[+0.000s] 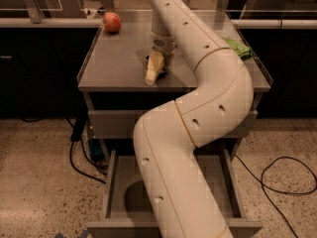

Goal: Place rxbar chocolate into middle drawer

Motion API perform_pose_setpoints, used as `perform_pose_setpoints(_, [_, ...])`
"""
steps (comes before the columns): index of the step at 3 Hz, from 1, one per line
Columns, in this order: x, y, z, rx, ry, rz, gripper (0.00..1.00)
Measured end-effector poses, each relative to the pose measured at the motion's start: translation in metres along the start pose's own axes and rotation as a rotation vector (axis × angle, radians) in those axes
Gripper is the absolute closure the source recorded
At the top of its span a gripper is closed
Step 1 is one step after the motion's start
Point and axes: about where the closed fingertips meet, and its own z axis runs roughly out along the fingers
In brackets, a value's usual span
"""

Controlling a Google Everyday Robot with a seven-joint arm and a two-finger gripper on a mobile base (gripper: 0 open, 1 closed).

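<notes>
My gripper (154,69) reaches down onto the top of the grey drawer cabinet (114,68), near the middle of its front half. A small dark thing (163,73) shows at the gripper's tip against the tabletop. It looks like the rxbar chocolate, but the gripper hides most of it. Below, one drawer (115,182) is pulled open and my white arm (198,113) crosses in front of it, hiding much of its inside. What shows of its floor is bare.
A red apple (112,22) sits at the back left of the cabinet top. A green chip bag (237,47) lies at the right, partly behind my arm. The upper drawer (111,124) is closed. Cables (277,177) lie on the speckled floor on both sides.
</notes>
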Motion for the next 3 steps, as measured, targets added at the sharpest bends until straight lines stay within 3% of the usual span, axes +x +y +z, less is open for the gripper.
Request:
perform_pose_setpoints(1, [-0.006, -0.007, 0.008, 0.027, -0.024, 0.000, 0.00])
perform_pose_setpoints(2, [-0.047, -0.005, -0.085, 0.252, -0.039, -0.065, 0.00])
perform_pose_setpoints(3, [-0.051, 0.001, -0.149, 0.431, -0.020, -0.019, 0.00])
